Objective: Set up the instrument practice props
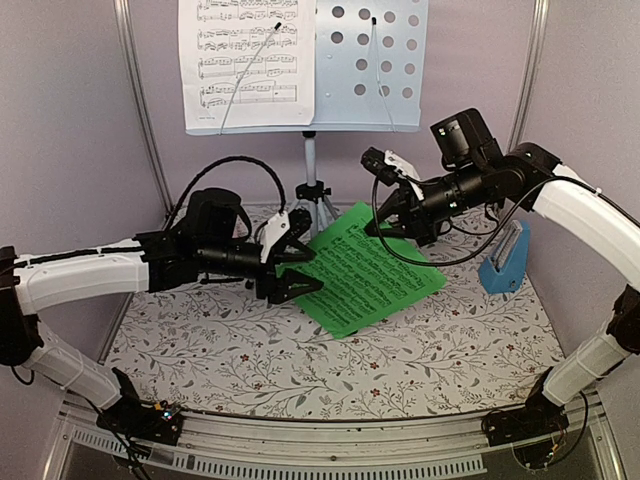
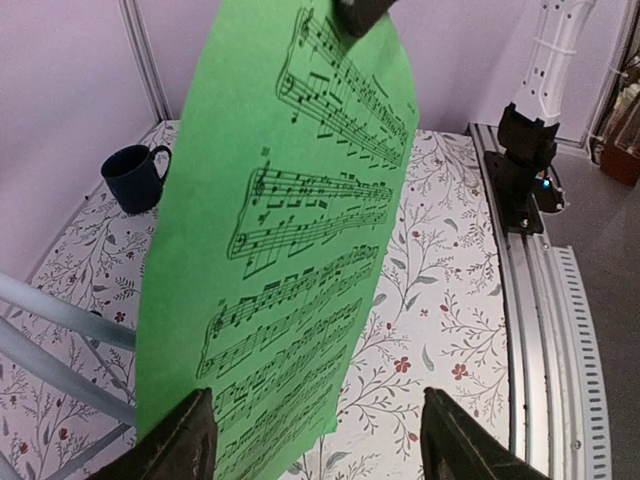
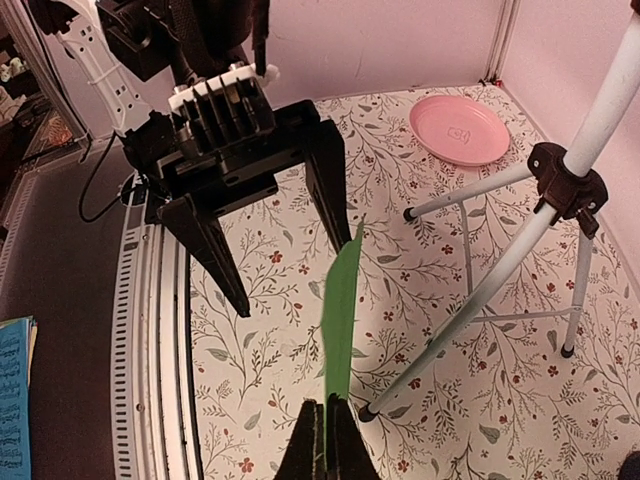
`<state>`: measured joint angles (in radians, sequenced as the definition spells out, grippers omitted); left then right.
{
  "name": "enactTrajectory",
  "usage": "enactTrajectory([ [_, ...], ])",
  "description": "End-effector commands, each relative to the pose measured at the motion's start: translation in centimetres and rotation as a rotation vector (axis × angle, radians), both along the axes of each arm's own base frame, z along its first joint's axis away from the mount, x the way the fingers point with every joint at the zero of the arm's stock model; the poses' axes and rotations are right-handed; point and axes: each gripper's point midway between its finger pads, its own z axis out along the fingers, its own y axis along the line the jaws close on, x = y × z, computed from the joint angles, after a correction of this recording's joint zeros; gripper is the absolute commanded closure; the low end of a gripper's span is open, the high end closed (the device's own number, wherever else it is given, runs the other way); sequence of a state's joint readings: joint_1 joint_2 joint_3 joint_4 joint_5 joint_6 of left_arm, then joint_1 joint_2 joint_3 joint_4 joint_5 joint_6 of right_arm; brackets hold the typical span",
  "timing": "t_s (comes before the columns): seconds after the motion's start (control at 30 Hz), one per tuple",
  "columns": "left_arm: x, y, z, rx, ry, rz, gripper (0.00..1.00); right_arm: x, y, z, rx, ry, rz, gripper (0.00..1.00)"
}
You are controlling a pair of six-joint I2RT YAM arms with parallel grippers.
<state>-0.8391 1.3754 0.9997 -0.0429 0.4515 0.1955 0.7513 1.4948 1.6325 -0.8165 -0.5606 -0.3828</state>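
Nearest, the left claw (image 1: pixel 303 262) gapes apart astride the near end of the green paper music sheet (image 1: pixel 372 272). The sheet hangs above the floral worktop (image 1: pixel 250 355), its length running away to the right claw (image 1: pixel 386 222), clamped on its far edge.

Floral table (image 1: pixel 400 350) bears tripod (image 3: pixel 567 187), pink plate (image 3: pixel 460 128), dark mug (image 2: pixel 135 177), probably a metronome (image 1: pixel 505 258).

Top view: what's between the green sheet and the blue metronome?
Only bare floral tablecloth lies between the green sheet and the blue metronome. The right arm's black cable loops above that stretch. The top view shows it.
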Motion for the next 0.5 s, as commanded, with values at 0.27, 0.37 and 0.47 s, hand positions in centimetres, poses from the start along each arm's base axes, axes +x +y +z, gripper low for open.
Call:
enactTrajectory([
  [0.27,0.7,2.2,2.1,0.043,-0.098,0.014,0.29,-2.5,1.3,1.3,-0.029,-0.032,0.064,1.0],
  [0.37,0.6,1.3,2.4,0.036,-0.076,-0.027,0.32,-3.1,1.9,1.5,-0.034,-0.04,0.08,1.0],
  [0.47,0.3,0.7,2.1,0.041,-0.065,-0.057,0.33,-3.5,2.3,1.6,-0.042,-0.043,0.091,1.0],
])
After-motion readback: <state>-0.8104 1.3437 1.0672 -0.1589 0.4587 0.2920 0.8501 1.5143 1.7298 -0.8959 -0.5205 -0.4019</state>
